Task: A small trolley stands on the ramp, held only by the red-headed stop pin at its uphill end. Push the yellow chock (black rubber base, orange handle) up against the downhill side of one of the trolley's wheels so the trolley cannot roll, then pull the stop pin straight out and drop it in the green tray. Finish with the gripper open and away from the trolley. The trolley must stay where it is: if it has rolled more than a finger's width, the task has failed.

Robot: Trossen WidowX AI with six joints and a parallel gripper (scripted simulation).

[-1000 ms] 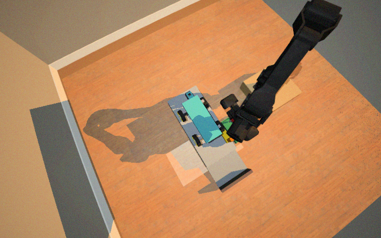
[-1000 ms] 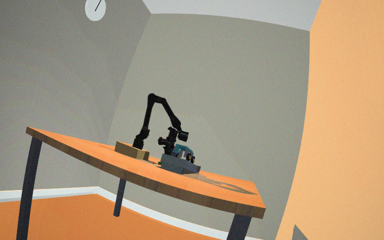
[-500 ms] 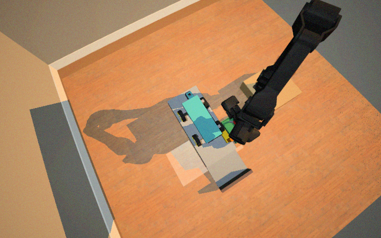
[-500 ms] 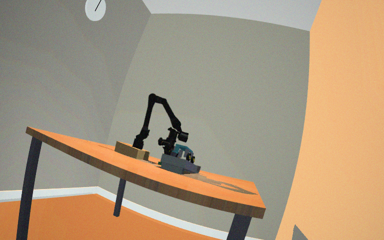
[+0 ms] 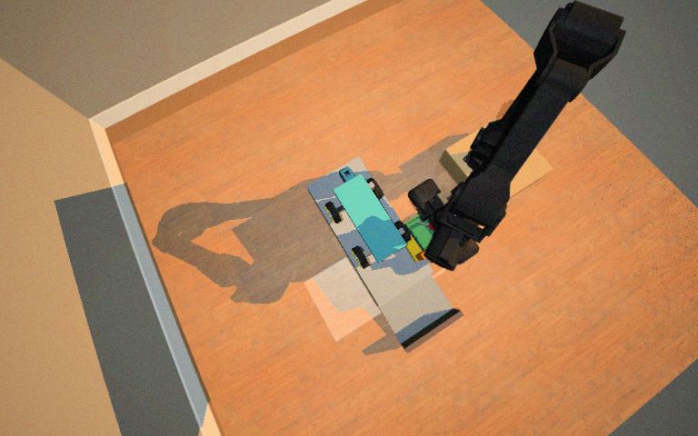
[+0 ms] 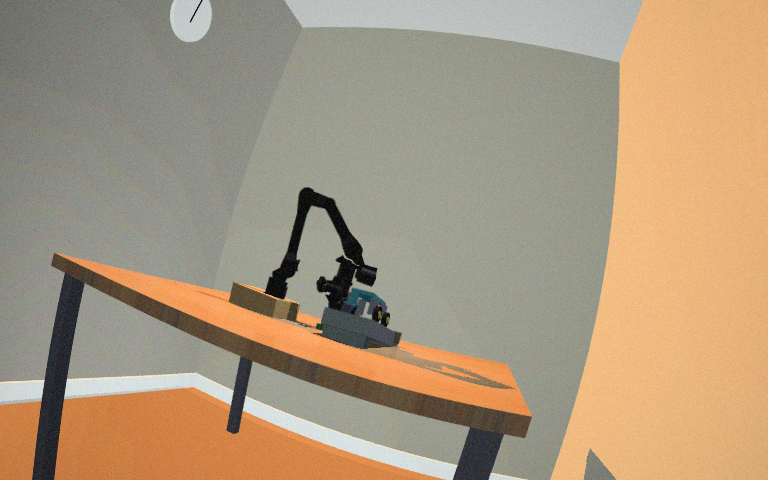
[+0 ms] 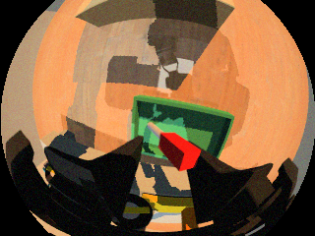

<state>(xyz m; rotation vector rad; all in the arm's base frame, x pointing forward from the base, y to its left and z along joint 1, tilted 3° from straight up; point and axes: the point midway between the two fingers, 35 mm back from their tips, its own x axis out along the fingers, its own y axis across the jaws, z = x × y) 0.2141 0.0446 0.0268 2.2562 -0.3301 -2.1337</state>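
Just below the half-open gripper (image 7: 167,157), which holds nothing, the pin (image 7: 176,148) drops toward the tray (image 7: 220,133); small, stiff, light, best pinched by its red head.

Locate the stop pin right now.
In the wrist view, the red-headed stop pin sits tilted between the open tool fingers, over the green tray.

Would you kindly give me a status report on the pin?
Gripper open, holding nothing. Stop pin loose over green tray's near edge. Trolley on ramp, chock by its wheel.
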